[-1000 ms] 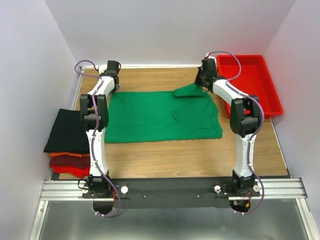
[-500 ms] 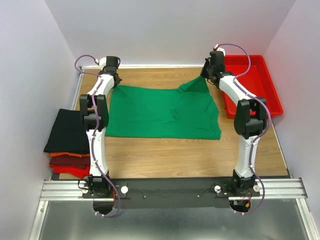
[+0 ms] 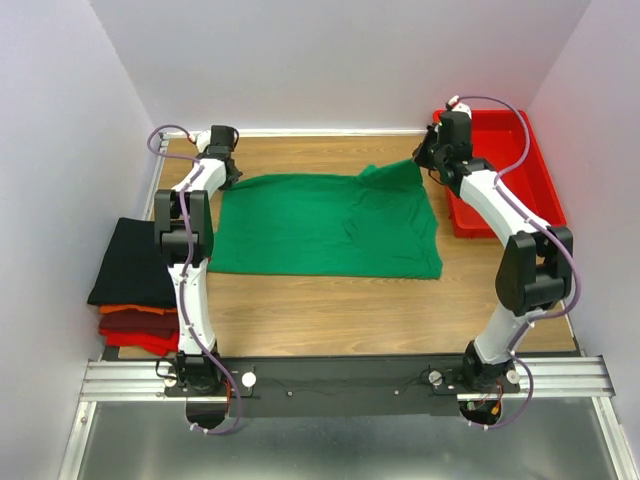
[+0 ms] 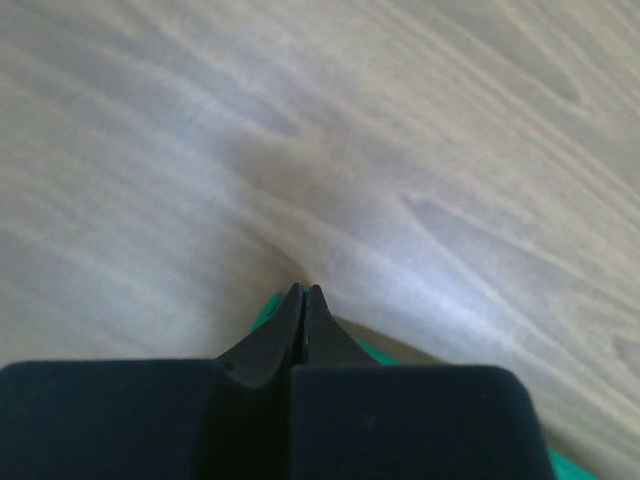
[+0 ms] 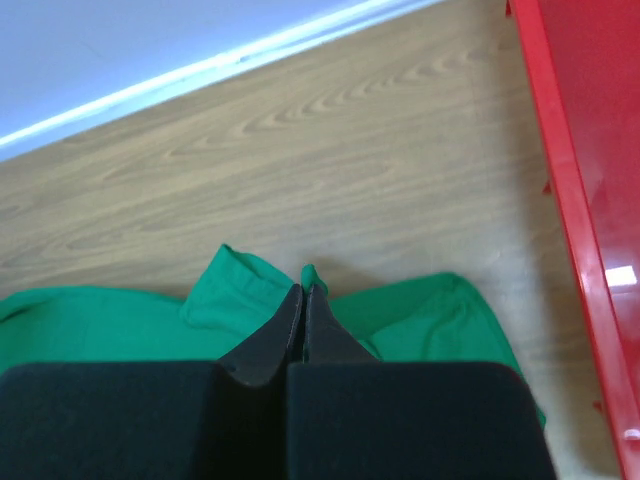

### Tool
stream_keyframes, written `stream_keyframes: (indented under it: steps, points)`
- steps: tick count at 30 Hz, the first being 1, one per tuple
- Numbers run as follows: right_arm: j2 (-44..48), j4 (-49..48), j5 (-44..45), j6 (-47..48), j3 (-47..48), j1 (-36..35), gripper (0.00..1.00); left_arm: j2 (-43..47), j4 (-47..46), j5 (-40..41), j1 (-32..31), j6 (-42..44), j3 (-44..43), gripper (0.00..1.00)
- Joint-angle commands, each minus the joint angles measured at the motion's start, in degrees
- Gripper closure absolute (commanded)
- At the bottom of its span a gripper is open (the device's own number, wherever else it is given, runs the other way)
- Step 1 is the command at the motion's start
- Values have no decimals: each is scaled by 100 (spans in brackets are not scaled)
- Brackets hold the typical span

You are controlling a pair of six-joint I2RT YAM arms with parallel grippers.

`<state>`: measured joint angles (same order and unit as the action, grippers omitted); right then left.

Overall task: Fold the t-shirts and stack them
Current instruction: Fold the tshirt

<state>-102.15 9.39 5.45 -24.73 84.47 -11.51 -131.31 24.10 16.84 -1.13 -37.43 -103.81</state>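
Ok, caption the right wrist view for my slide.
Right gripper shut on a corner of the green t-shirt above the wooden table, red tray alongside.

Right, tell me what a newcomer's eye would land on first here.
The bright green t-shirt spread across the middle of the wooden table, with the left claw and right claw shut on its far corners. Next, the red tray at the far right edge and the stack of folded shirts, black on top, at the left edge.

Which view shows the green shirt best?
Top external: the whole green shirt lies spread, its far right corner pinched up. Right wrist shows only bunched cloth at the right pincer; left wrist, just a green sliver.
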Motion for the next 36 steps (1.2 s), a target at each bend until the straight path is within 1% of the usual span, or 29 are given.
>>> stream_keyframes:
  steps: [1, 6, 10, 18, 21, 25, 34, 36]
  points:
    - [519, 37, -272, -348, -587, 35, 100, 693, -238, 117, 60, -168, 378, 100]
    - [1056, 46, -448, -524, -1116, 43, 100, 1089, -326, 153, 60, -203, 897, 100]
    - [1503, 81, -501, -594, -1590, 43, 99, 1274, -353, 179, 69, -212, 1108, 100]
    - [2137, 212, -642, -673, -2224, 43, 100, 1634, -423, 197, 69, -203, 1521, 100]
    - [2357, 230, -625, -691, -2487, 43, 100, 1705, -555, 135, 60, -116, 1504, 100]
    - [2489, 248, -695, -717, -2689, 35, 100, 1626, -477, 117, 60, -10, 1276, 100]
    - [2516, 248, -686, -682, -2769, 35, 99, 1503, -503, 56, 69, 271, 863, 100]
    - [2533, 256, -695, -682, -2795, 35, 100, 1520, -503, -14, 69, 263, 915, 100]
